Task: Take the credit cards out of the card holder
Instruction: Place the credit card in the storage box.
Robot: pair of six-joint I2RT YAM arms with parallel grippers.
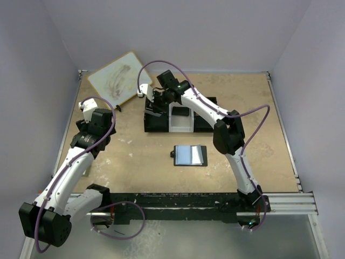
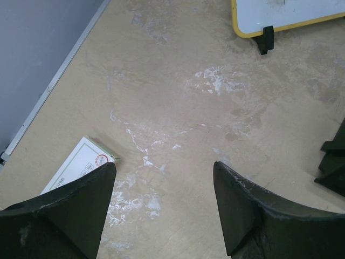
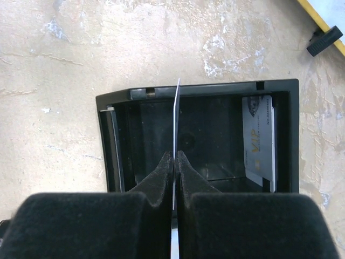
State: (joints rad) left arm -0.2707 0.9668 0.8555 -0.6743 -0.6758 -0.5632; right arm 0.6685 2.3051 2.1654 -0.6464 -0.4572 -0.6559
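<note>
My right pincer (image 3: 175, 156) pinches one credit card (image 3: 176, 118) edge-on over tray (image 3: 215, 89) | second card (image 3: 260, 140) lies inside tray | card holder (image 1: 190, 155) open on tray's near side, contents unclear | left pincer (image 2: 163, 172) wide, empty

The card holder (image 1: 188, 155) is black outside, pale blue-grey inside. The tray (image 1: 155, 127) is black with a white middle compartment. One credit card (image 3: 260, 141) is whitish with gold lettering; the edge-on card (image 3: 176, 118) seems pale. The box (image 2: 81, 162) is white, marked red.
</note>
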